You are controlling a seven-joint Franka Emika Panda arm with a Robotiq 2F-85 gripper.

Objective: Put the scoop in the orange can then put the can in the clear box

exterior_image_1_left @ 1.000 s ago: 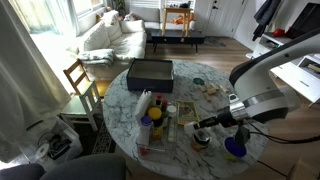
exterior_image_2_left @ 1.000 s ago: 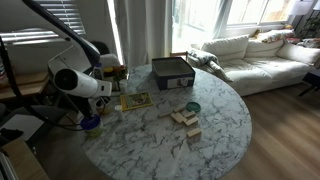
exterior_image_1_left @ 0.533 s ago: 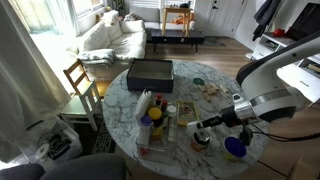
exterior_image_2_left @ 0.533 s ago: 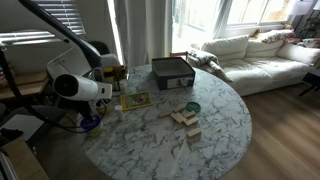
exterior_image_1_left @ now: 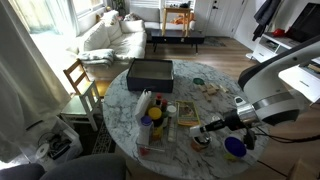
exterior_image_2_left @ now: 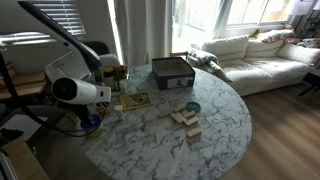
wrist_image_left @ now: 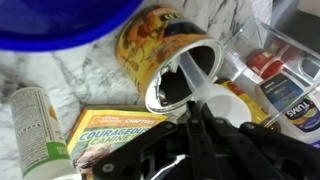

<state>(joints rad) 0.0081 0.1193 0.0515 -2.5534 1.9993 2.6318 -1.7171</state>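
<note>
The round marble table carries everything in both exterior views. The white robot arm reaches low over one edge of it.

The clear box lies along the table edge, well apart from the dark grey box. In the wrist view the wall of the clear box is at the right side, and bottles lie inside it. A yellow book lies flat on the table between the clear box and the arm. A blue disc sits near the wrist, and a white bottle with a green label lies beside the book.

The orange can is on the table outside the clear box, near its long side and just beside the book. Its open mouth faces the wrist camera and the inside looks dark.

The gripper is just above and in front of the can's mouth. The jaws are pressed together, and they seem to pinch the white scoop. The scoop is at the rim of the can, and one end of it reaches into the opening. Whether it touches the rim I cannot tell.
</note>
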